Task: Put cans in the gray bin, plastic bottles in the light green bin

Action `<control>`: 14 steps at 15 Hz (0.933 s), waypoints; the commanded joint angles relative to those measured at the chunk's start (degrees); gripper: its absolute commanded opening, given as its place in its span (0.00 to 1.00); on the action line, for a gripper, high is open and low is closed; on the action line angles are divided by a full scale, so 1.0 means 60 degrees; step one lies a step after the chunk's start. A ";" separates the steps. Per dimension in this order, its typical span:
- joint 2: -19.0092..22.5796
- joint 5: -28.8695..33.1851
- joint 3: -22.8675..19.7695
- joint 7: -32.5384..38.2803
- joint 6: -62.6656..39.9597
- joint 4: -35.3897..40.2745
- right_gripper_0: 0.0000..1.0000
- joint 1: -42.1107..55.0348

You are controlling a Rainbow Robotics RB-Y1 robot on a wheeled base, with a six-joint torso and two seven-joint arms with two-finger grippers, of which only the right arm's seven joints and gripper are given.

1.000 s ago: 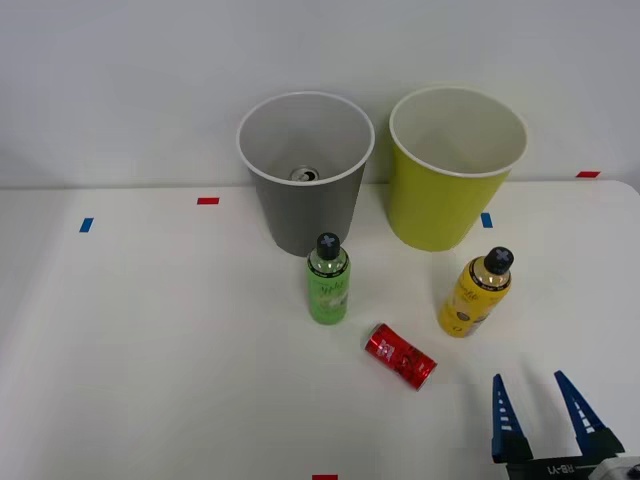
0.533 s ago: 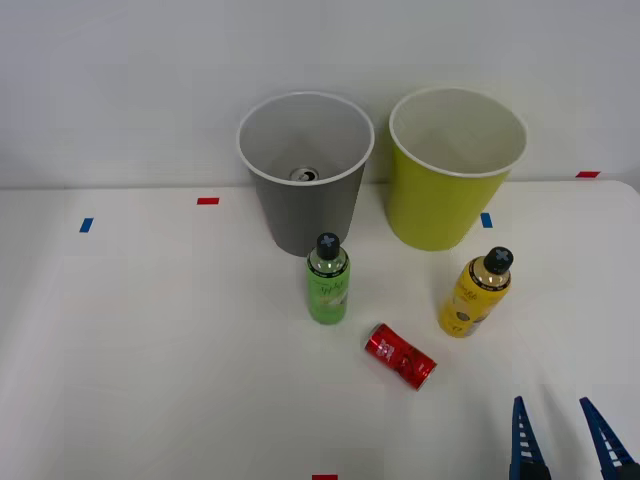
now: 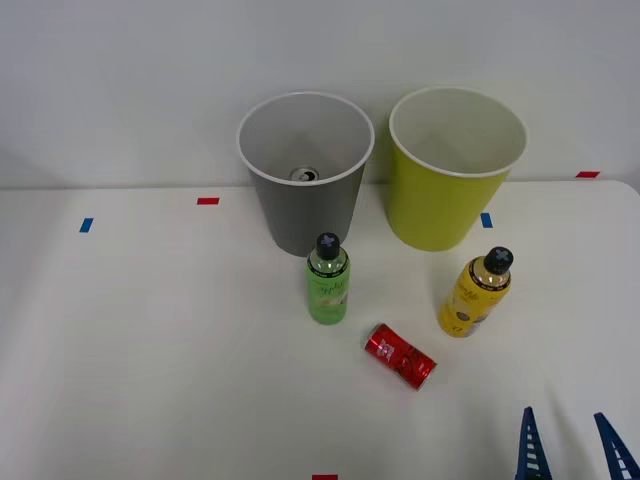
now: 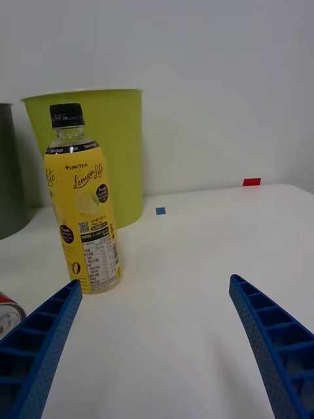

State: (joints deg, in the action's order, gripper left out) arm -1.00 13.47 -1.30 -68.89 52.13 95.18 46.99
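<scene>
Right end effector empty, fingers spread wide apart, low over the desk nearer the robot than the yellow bottle. Yellow bottle upright just in front of light green bin. Green bottle upright before gray bin; one can lies inside it. Red can on its side between the bottles.

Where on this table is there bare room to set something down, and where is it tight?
The widest bare stretch is the table's left half, between the blue tape mark and the green bottle. It is crowded around the red can, between that bottle and the yellow bottle, before the gray bin and light green bin.
</scene>
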 commanded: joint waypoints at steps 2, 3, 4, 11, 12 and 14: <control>0.0001 -0.0018 -0.0004 -0.0047 -0.0001 0.0001 0.77 0.0004; 0.0001 -0.0018 -0.0004 -0.0047 -0.0001 0.0001 0.77 0.0004; 0.0001 -0.0018 -0.0004 -0.0047 -0.0001 0.0001 0.77 0.0004; 0.0001 -0.0018 -0.0004 -0.0047 -0.0001 0.0001 0.77 0.0004; 0.0001 -0.0018 -0.0004 -0.0047 -0.0001 0.0001 0.77 0.0004; 0.0001 -0.0018 -0.0004 -0.0047 -0.0001 0.0001 0.77 0.0004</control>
State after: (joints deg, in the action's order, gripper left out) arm -1.00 13.37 -1.32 -69.16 52.13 95.18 47.02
